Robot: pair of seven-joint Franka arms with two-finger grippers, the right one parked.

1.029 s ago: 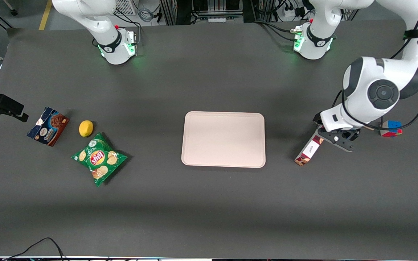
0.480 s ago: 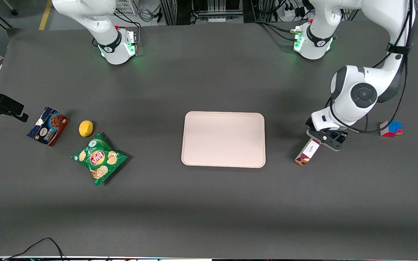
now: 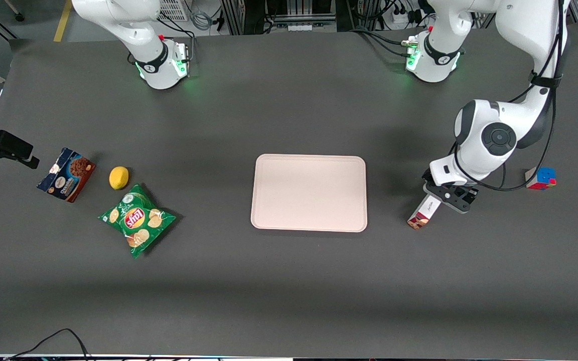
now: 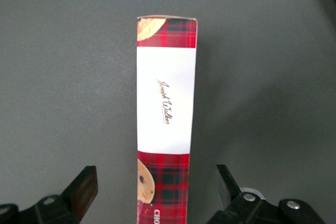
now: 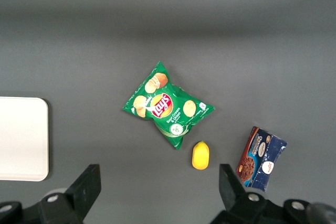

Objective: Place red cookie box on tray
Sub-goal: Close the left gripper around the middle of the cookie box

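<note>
Gripper hung low over the box, its jaws spread wide with one finger on each side of the carton and neither touching it. That box lay flat on the table, near the tray but off it, toward the working arm's end. A colored cube sat further toward that end.

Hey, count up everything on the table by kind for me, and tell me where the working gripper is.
Cookie boxes: 2, red cookie box, blue-and-brown cookie box
Chip bags: 1
Lemons: 1
Puzzle cubes: 1
Trays: 1, tray
Total: 6
The gripper straddles the red cookie box, open.
</note>
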